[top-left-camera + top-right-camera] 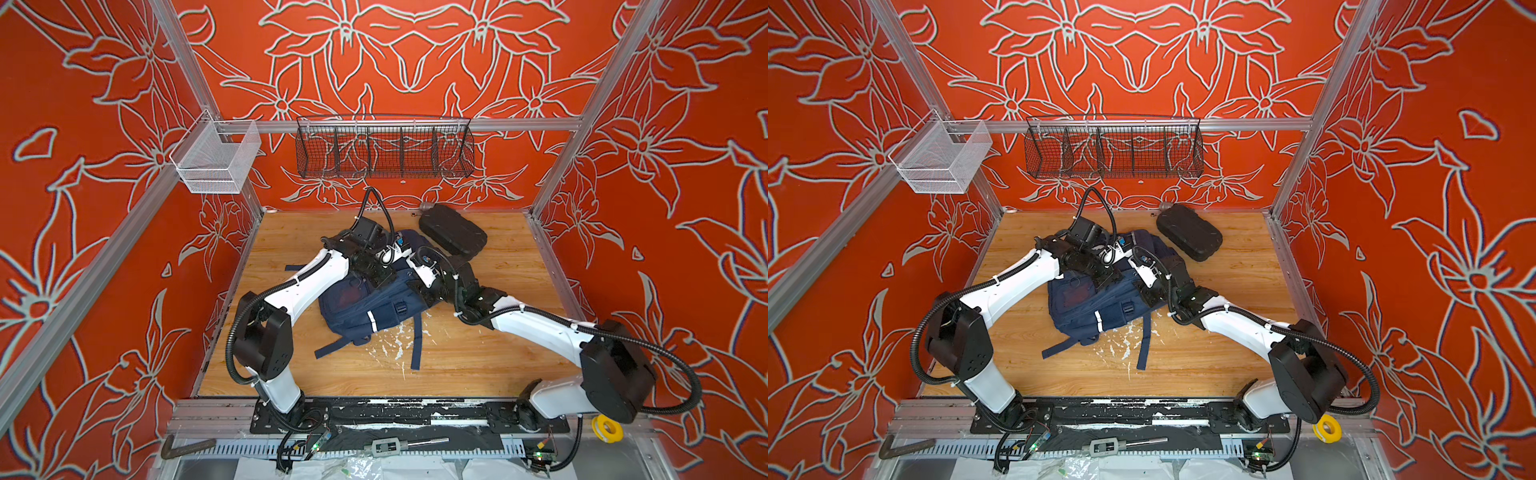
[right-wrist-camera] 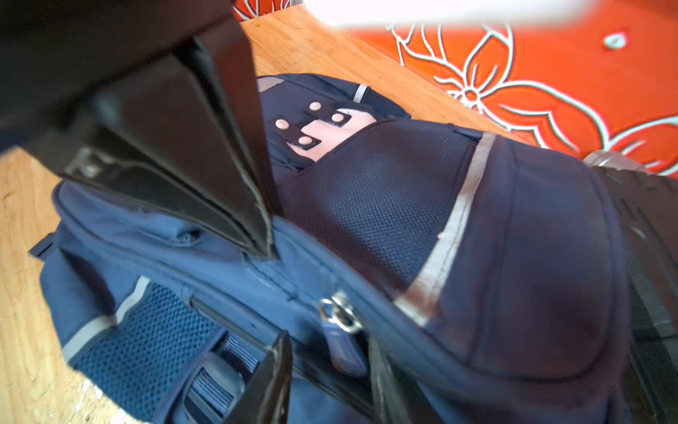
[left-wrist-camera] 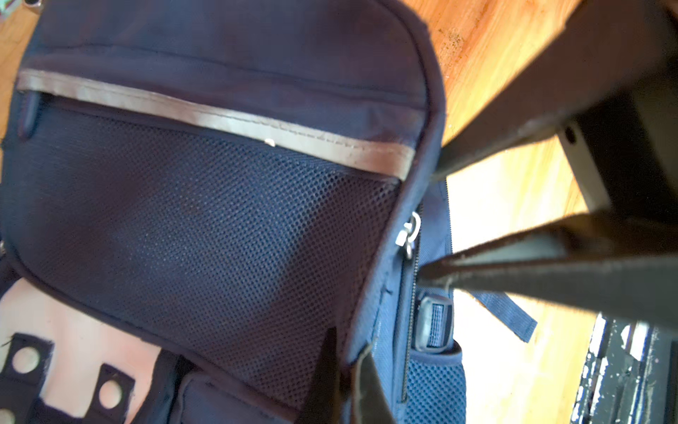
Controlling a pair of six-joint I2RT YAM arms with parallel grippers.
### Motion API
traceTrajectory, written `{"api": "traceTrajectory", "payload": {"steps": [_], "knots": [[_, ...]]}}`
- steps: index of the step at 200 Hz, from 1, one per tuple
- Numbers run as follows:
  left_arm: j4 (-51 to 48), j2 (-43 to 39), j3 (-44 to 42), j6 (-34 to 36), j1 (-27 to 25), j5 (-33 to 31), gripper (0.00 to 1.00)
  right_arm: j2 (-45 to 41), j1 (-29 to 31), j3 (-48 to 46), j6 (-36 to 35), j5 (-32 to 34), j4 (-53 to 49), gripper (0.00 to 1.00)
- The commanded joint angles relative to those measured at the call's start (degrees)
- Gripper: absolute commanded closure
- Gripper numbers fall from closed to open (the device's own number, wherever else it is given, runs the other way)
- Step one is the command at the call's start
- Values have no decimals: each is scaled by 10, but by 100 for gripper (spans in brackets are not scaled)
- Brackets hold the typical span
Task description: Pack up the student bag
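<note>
No lettering can be read anywhere here.

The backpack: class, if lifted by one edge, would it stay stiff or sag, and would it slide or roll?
Probably sags: the backpack is soft, creased fabric. Unlikely to roll: it lies broad and flat. Its loose straps would probably dangle.

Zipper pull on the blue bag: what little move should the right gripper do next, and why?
Probably close the right gripper on the zipper pull. Its jaws stand open on either side of the pull, and the left gripper is pinched shut on the student bag fabric beside it, so the bag looks braced for sliding the zip.
</note>
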Motion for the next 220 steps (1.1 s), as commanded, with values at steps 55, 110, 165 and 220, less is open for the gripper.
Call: {"api": "traceTrajectory", "payload": {"steps": [55,110,165,220], "knots": [[-10,-30,17,-2,-5,89,100,19,39,2,-30,156,56,77],[-30,-17,33,-6,-5,94,100,-1,40,-16,-28,118,71,82],[-46,-24,27,7,-3,89,100,-35,21,-47,9,84,65,78],[-46,-21,33,-8,-3,114,100,-47,32,-47,-26,140,71,69]]}}
